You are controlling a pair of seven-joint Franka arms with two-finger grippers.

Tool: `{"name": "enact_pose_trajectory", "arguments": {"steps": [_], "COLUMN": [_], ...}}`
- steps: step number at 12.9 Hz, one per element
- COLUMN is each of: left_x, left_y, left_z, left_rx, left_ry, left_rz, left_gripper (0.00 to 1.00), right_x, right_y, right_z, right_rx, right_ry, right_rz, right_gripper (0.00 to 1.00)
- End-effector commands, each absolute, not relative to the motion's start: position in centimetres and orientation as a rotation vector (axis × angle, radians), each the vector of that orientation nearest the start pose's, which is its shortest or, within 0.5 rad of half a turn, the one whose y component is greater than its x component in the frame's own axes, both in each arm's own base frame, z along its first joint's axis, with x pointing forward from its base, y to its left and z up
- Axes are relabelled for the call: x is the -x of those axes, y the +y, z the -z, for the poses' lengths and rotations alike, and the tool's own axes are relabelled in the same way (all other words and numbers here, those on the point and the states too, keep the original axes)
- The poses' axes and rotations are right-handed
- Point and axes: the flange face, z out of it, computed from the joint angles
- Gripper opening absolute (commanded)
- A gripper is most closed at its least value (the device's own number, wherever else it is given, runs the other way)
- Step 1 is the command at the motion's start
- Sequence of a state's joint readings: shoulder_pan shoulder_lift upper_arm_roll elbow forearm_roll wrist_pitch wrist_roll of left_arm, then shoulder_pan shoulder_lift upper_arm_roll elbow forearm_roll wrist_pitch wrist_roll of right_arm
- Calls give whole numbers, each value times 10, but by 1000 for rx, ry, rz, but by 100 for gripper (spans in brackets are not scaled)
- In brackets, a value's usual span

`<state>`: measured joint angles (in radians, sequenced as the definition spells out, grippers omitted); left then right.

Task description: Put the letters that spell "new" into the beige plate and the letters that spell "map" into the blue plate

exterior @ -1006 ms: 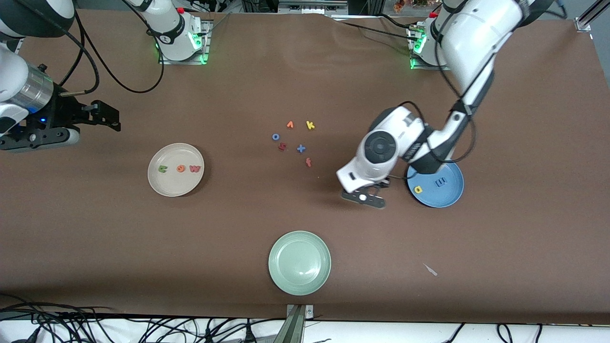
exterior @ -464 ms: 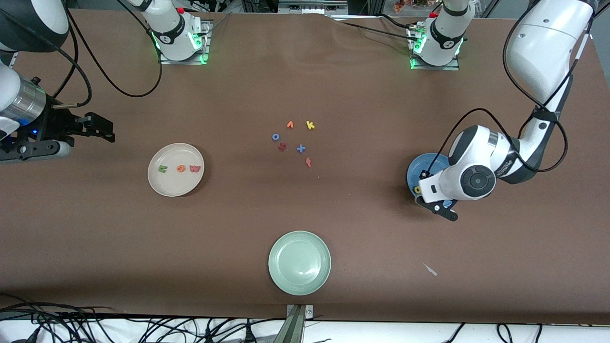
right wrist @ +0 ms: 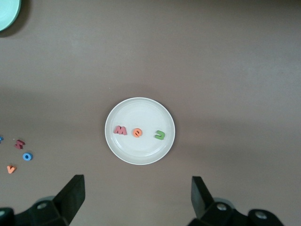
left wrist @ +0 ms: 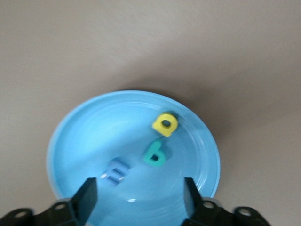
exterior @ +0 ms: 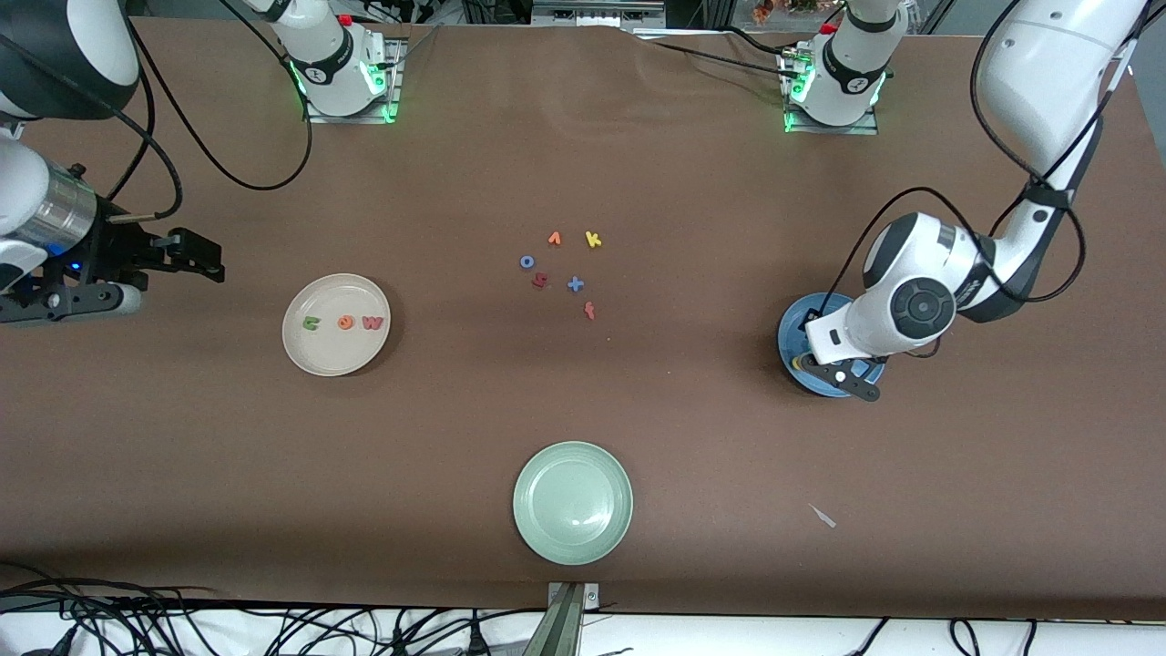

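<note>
released, both grippers' jaws gape; left gripper (left wrist: 138,200) hovers over blue plate (left wrist: 75,136) holding m (left wrist: 115,170), a (left wrist: 155,154), p (left wrist: 165,124); right gripper (right wrist: 136,197) waits high over the table's end; beige plate (right wrist: 123,110) holds n (right wrist: 160,135), e (right wrist: 137,133), w (right wrist: 120,130).

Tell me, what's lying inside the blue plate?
The blue plate holds a yellow a, a teal p and a blue m. From the front, the left arm covers most of it.
</note>
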<state>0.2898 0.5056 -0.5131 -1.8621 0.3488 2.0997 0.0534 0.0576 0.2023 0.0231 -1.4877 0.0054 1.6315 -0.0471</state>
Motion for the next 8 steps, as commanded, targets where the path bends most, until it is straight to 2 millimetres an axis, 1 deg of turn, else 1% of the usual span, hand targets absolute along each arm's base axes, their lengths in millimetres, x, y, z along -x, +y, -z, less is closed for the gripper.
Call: {"name": "enact_pose_trajectory", "arguments": {"steps": [1,2,4,5,6,7,8], "left_x": [-621,-628,-641,-645,-644,-640,-640], "left_y": [-98,-97,-87,-78,-74,-61,-45], "left_z": [-349,-390,-461,-498,-523,-551,-558], "left_rx": [3032,3029,3049,3085,3128,3136,3119], "left_ry": [562,536,473,427,398,341,285], "left_rz": [-213,-167,-112,-107,-92,-21,1], "left_gripper": [100,100,100,100,100,100,100], "right_x": [-621,-621,-622,-623,-622,-620,-618], "right_y": [48,49,52,53,53,53,51], "right_z": [-555,-556,-558,-562,-564,-567,-572], "right_rx": [3114,3114,3115,3114,3112,3115,3119], "right_ry": [-213,-213,-218,-222,-222,-223,-221], "right_rz": [-84,-82,-70,-48,-53,-53,-41], "right_gripper": [100,100,100,100,100,100,100]}}
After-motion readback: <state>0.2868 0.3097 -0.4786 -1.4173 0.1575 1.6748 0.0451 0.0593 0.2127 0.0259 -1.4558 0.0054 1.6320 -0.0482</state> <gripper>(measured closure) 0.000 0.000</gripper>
